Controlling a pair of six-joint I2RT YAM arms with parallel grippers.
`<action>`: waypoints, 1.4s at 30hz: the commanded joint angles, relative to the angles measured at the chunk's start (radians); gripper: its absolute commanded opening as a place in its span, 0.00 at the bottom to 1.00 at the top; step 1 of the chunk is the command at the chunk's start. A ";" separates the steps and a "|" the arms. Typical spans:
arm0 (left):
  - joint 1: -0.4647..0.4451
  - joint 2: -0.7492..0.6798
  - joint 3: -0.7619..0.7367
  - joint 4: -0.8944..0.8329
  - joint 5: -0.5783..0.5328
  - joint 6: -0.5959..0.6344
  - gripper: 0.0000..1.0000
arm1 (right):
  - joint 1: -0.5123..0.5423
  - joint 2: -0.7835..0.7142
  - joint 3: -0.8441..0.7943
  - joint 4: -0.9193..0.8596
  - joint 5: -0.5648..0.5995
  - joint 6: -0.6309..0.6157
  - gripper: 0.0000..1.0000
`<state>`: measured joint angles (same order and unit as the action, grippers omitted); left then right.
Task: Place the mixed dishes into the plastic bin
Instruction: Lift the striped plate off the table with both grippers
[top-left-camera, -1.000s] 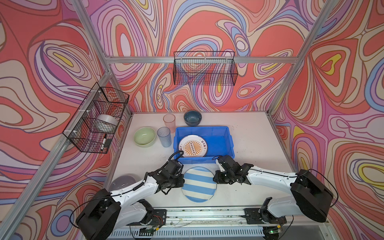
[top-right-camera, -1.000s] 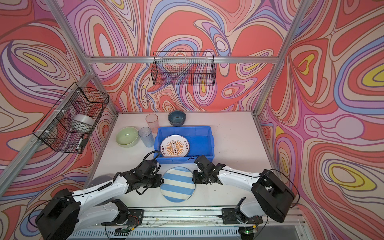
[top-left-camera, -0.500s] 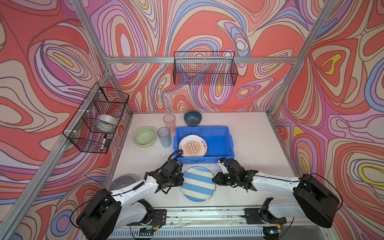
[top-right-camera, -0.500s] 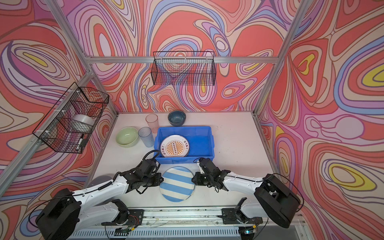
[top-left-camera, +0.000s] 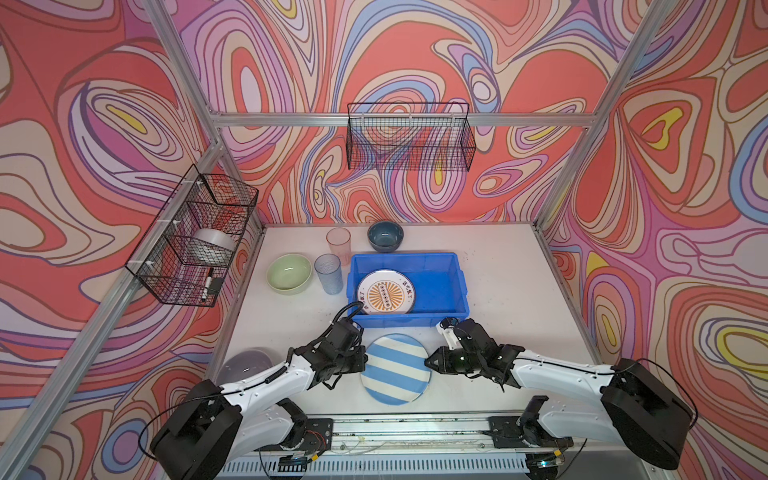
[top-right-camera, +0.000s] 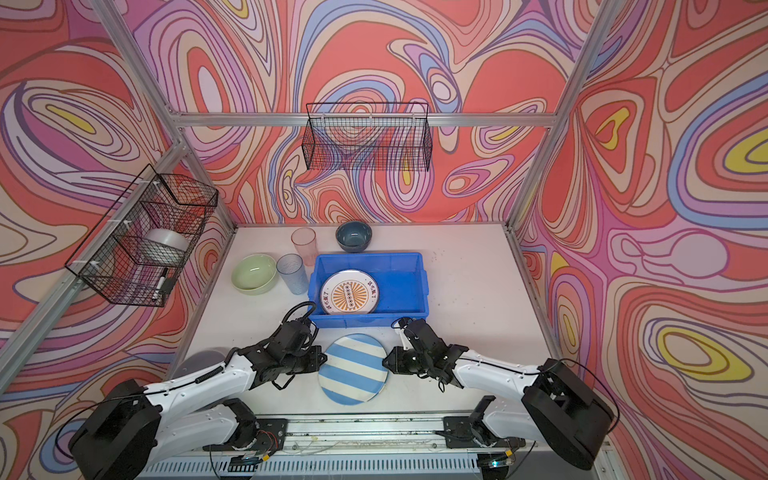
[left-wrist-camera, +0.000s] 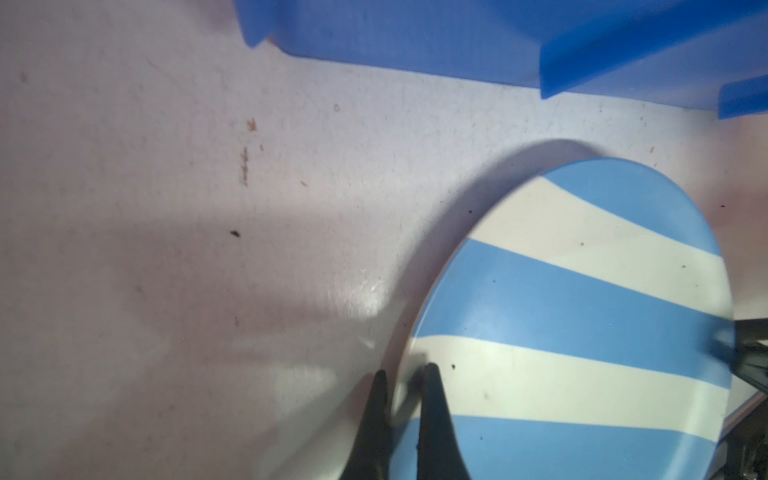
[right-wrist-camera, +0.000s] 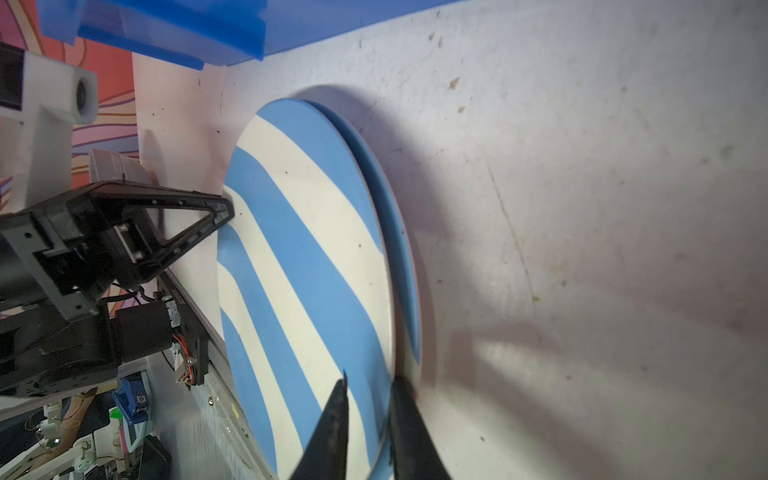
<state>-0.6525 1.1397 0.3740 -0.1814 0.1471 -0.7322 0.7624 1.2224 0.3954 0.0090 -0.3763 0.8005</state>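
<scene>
A blue-and-white striped plate (top-left-camera: 395, 369) (top-right-camera: 354, 369) lies at the table's front, just before the plastic bin (top-left-camera: 409, 259) (top-right-camera: 370, 255). My left gripper (top-left-camera: 363, 361) (left-wrist-camera: 405, 370) is shut on its left rim, and that side sits a little off the table. My right gripper (top-left-camera: 427, 362) (right-wrist-camera: 370, 380) stands narrowly open astride the right rim. A second plate's blue edge (right-wrist-camera: 399, 249) shows beneath. A lettered plate (top-left-camera: 386, 291) lies in the bin. Left of and behind the bin stand a pale green bowl (top-left-camera: 289, 272), a bluish tumbler (top-left-camera: 328, 274), a pinkish tumbler (top-left-camera: 338, 241) and a dark bowl (top-left-camera: 385, 235).
A black wire basket (top-left-camera: 409, 139) hangs on the back wall. Another (top-left-camera: 195, 237) on the left wall holds a white roll. A grey dish (top-left-camera: 249, 365) sits at the front left beside the left arm. The arms' metal rail (top-left-camera: 415, 428) runs along the front edge.
My right gripper has shifted a little at the striped plate's right rim. The left gripper has closed fully on the left rim.
</scene>
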 joint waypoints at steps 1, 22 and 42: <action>-0.015 0.033 -0.060 -0.089 0.070 -0.022 0.03 | 0.026 -0.025 0.032 0.156 -0.128 -0.010 0.20; -0.016 -0.017 -0.083 0.001 0.189 -0.035 0.05 | 0.025 0.053 0.097 0.153 -0.103 -0.006 0.19; -0.012 -0.318 0.170 -0.465 -0.035 -0.052 0.19 | 0.024 -0.022 0.236 -0.122 -0.086 -0.056 0.04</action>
<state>-0.6632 0.8448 0.4770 -0.5041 0.1841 -0.7822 0.7826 1.2251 0.5766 -0.0765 -0.4355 0.7727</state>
